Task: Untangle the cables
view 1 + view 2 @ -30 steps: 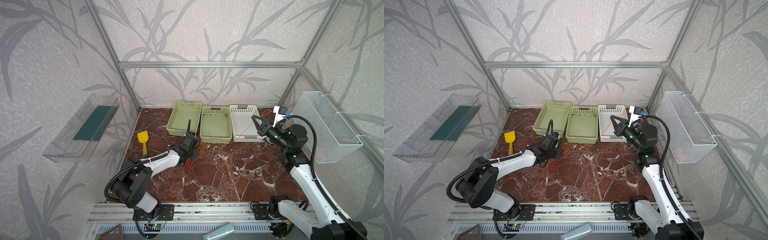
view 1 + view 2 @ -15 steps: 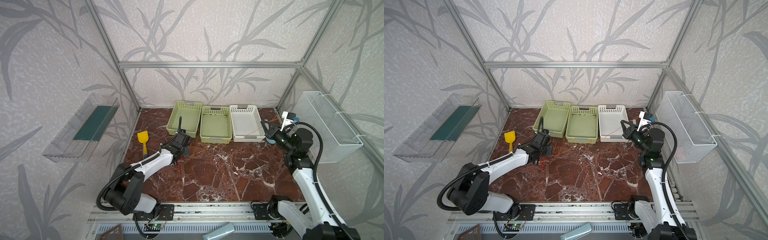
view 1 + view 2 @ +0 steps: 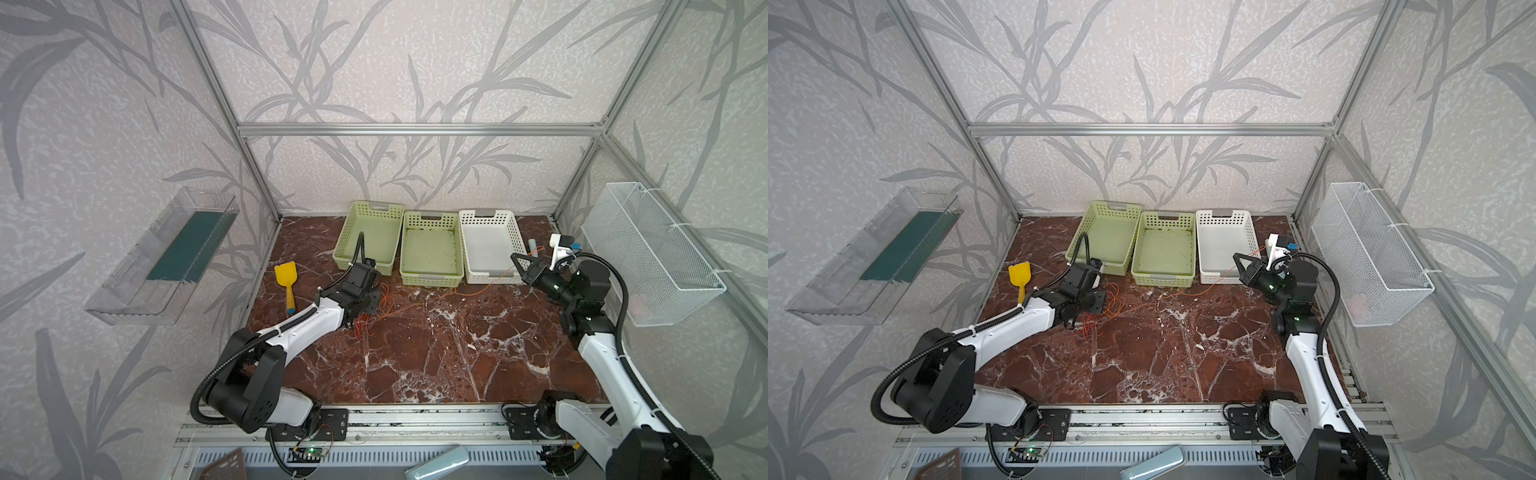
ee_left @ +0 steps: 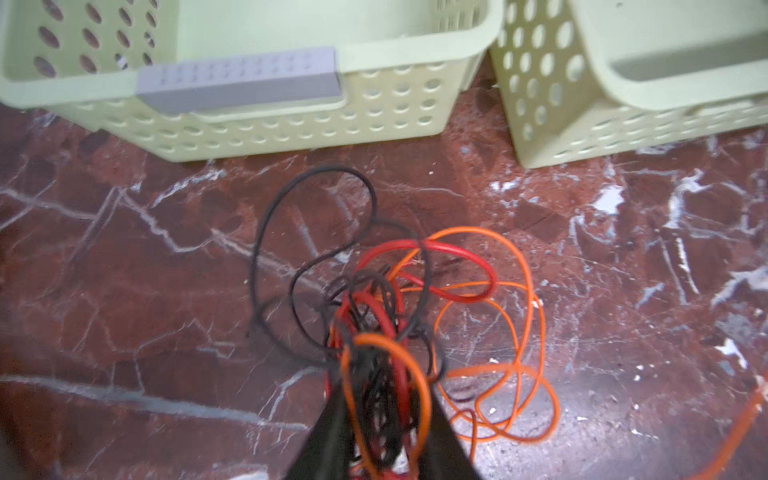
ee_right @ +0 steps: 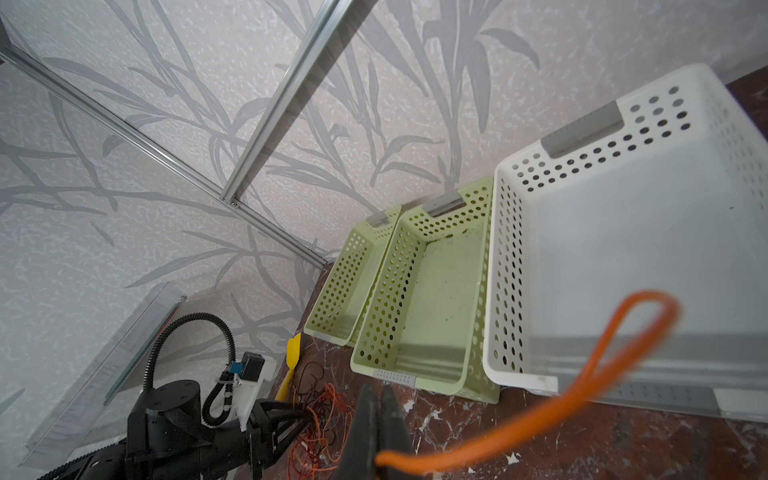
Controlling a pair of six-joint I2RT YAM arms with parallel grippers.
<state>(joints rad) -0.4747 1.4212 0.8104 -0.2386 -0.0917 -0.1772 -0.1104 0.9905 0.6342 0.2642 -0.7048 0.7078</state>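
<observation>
The cables lie in one tangle (image 3: 365, 322) (image 3: 1100, 309) on the marble floor in front of the leftmost green basket. The left wrist view shows black (image 4: 266, 232), red (image 4: 469, 257) and orange (image 4: 528, 291) loops knotted together. My left gripper (image 4: 384, 374) (image 3: 371, 306) stands low over the tangle, its fingers (image 4: 328, 436) parted, with the thick of the bundle between them. From there the orange cable (image 3: 436, 296) (image 3: 1167, 298) trails right across the floor. It rises to my right gripper (image 5: 379, 399) (image 3: 515, 257) (image 3: 1236, 257), which is shut on it (image 5: 540, 411) beside the white basket.
Two green baskets (image 3: 365, 208) (image 3: 432, 216) and a white basket (image 3: 486, 214) line the back of the floor. A yellow scoop (image 3: 286, 278) lies at the left. A wire basket (image 3: 648, 249) hangs on the right wall, a clear shelf (image 3: 166, 257) on the left wall.
My left gripper's jaws have parted round the tangle. The left arm went left, then kept nearly still. The right gripper went right and down, then back toward the white basket, still holding orange.
</observation>
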